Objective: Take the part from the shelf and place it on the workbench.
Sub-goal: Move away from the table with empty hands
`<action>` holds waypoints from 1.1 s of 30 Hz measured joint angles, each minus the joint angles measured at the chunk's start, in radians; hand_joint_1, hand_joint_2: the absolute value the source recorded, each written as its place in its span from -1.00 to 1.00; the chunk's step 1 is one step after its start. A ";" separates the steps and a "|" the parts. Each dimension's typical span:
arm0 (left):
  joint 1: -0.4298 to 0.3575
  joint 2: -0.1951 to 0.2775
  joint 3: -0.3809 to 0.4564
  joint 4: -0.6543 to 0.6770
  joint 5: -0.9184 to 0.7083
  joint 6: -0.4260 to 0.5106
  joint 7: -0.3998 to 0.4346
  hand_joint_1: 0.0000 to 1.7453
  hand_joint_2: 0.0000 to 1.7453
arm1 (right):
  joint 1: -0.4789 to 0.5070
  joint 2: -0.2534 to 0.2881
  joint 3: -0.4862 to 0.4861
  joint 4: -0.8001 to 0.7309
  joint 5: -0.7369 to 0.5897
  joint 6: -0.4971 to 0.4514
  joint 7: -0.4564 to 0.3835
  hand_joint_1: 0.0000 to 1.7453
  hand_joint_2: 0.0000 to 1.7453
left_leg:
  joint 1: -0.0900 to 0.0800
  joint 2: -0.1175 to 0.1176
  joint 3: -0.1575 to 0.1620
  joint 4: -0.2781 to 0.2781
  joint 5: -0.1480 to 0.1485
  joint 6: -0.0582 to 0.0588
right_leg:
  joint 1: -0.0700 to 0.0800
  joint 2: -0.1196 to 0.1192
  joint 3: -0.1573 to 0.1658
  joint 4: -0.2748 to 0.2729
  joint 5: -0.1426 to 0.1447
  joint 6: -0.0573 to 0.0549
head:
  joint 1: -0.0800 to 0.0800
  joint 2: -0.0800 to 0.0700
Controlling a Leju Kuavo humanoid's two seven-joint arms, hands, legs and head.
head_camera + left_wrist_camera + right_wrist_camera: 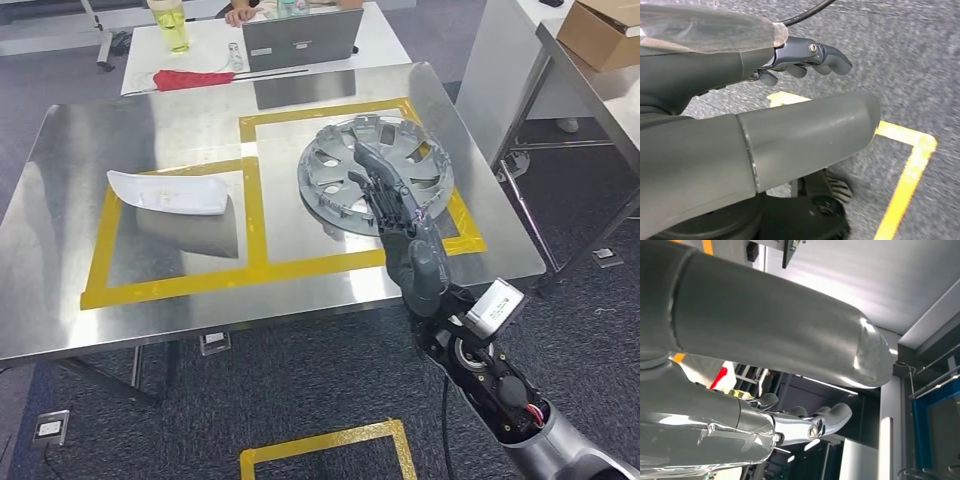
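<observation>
A grey wheel cover (332, 170) lies flat inside the right yellow-taped square of the steel workbench (68, 240). My right hand (396, 220) reaches over the bench's near edge, its fingers stretched out above the cover's near rim and holding nothing. In the right wrist view the right hand (772, 340) has thumb and fingers apart with nothing between them. A white curved part (170, 192) lies in the left taped square. My left hand (798, 130) hangs over the grey carpet, fingers loose and empty.
Behind the workbench a white table (143, 55) carries a laptop (302, 40), a yellow-green cup (172, 25) and a red cloth (192, 78); a person's hand (240, 14) rests there. Another table (513, 90) and a cardboard box (604, 30) stand at right. Yellow tape (332, 445) marks the floor.
</observation>
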State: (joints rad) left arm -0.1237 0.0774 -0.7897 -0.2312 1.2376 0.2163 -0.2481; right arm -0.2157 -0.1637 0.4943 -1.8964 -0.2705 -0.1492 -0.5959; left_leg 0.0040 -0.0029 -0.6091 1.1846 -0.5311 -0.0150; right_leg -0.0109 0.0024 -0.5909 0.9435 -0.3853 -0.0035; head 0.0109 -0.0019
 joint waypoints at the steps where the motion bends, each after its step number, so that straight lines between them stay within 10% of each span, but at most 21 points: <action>1: -0.001 0.001 0.000 0.000 0.000 0.000 0.000 -1.00 -1.00 | 0.001 0.000 0.000 -0.001 0.000 0.000 0.000 -1.00 -1.00 | -0.001 0.000 0.060 -0.080 0.020 0.005 | 0.000 0.001 -0.008 0.000 0.009 0.003 | 0.000 0.000; 3: -0.006 0.003 0.000 0.000 -0.001 0.000 0.000 -1.00 -1.00 | 0.000 0.000 -0.001 -0.003 0.000 0.000 0.000 -1.00 -1.00 | -0.006 -0.001 0.161 -0.228 0.027 0.016 | 0.002 0.000 -0.018 0.000 0.027 0.013 | 0.000 0.000; 5: -0.009 0.005 0.000 0.000 -0.001 0.000 0.000 -1.00 -1.00 | 0.000 0.000 -0.001 -0.006 0.000 0.000 0.000 -1.00 -1.00 | -0.012 -0.002 0.186 -0.278 0.024 0.027 | 0.001 -0.003 -0.020 -0.003 0.045 0.026 | 0.001 0.000; 8: -0.009 0.002 0.000 0.000 -0.001 0.000 0.000 -1.00 -1.00 | 0.002 0.000 -0.004 -0.007 0.000 0.001 0.000 -1.00 -1.00 | -0.007 0.004 0.165 -0.284 0.053 0.048 | 0.001 -0.002 -0.038 0.026 0.017 0.041 | 0.003 0.000; 12: -0.009 0.001 0.000 0.000 0.001 0.000 0.000 -1.00 -1.00 | 0.003 0.001 -0.008 -0.008 0.000 0.001 0.001 -1.00 -1.00 | -0.008 0.010 0.108 -0.285 0.099 0.061 | 0.000 -0.001 -0.100 0.271 -0.163 0.052 | 0.017 0.000; 14: -0.008 0.001 0.000 0.000 0.002 0.000 -0.001 -1.00 -1.00 | 0.004 0.001 -0.008 -0.007 0.000 0.001 0.001 -1.00 -1.00 | -0.010 0.011 0.076 -0.281 0.119 0.058 | 0.000 -0.001 -0.079 0.315 -0.145 0.054 | 0.021 0.000; 17: -0.007 0.000 0.000 0.000 0.003 0.000 -0.004 -1.00 -1.00 | 0.004 0.001 -0.008 -0.007 0.000 0.002 0.002 -1.00 -1.00 | -0.012 0.010 0.041 -0.270 0.143 0.049 | 0.002 -0.001 0.076 0.130 -0.091 0.045 | 0.031 0.000; 20: -0.005 0.000 0.000 0.000 0.006 0.000 -0.007 -1.00 -1.00 | 0.002 0.001 -0.008 -0.008 0.000 0.004 0.001 -1.00 -1.00 | -0.015 0.009 0.025 -0.260 0.161 0.035 | 0.009 0.000 0.168 -0.023 -0.116 0.027 | 0.033 0.000; 23: -0.002 0.002 0.000 0.000 0.007 0.000 -0.008 -1.00 -1.00 | 0.001 0.002 -0.007 -0.007 0.000 0.005 0.002 -1.00 -1.00 | -0.012 0.008 0.007 -0.236 0.148 0.018 | 0.006 -0.004 0.152 -0.031 -0.100 0.000 | 0.023 0.000; 28: 0.003 0.000 0.000 0.000 0.008 0.000 -0.008 -1.00 -1.00 | 0.003 0.004 -0.006 -0.007 0.000 0.005 0.003 -1.00 -1.00 | 0.000 0.006 -0.105 0.061 -0.022 -0.004 | 0.002 -0.007 0.100 -0.031 -0.061 -0.013 | 0.002 0.000; 30: 0.004 0.000 0.000 0.000 0.008 0.000 -0.008 -1.00 -1.00 | 0.005 0.004 -0.006 -0.007 0.000 0.006 0.003 -1.00 -1.00 | 0.005 0.006 -0.058 0.017 0.010 -0.007 | 0.002 -0.006 0.088 -0.030 -0.052 -0.008 | 0.000 0.000; 33: 0.004 0.001 0.000 0.000 0.009 0.000 -0.008 -1.00 -1.00 | 0.004 0.004 -0.006 -0.007 0.000 0.006 0.003 -1.00 -1.00 | 0.006 0.006 0.088 -0.211 0.077 0.002 | 0.003 -0.006 0.080 -0.025 -0.043 0.004 | -0.002 0.000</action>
State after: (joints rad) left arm -0.1195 0.0789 -0.7897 -0.2312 1.2468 0.2159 -0.2561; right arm -0.2120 -0.1595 0.4882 -1.9032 -0.2701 -0.1429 -0.5932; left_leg 0.0100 0.0028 -0.5208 0.9735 -0.4541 -0.0132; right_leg -0.0078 -0.0037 -0.5110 0.9180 -0.4286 0.0003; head 0.0094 -0.0019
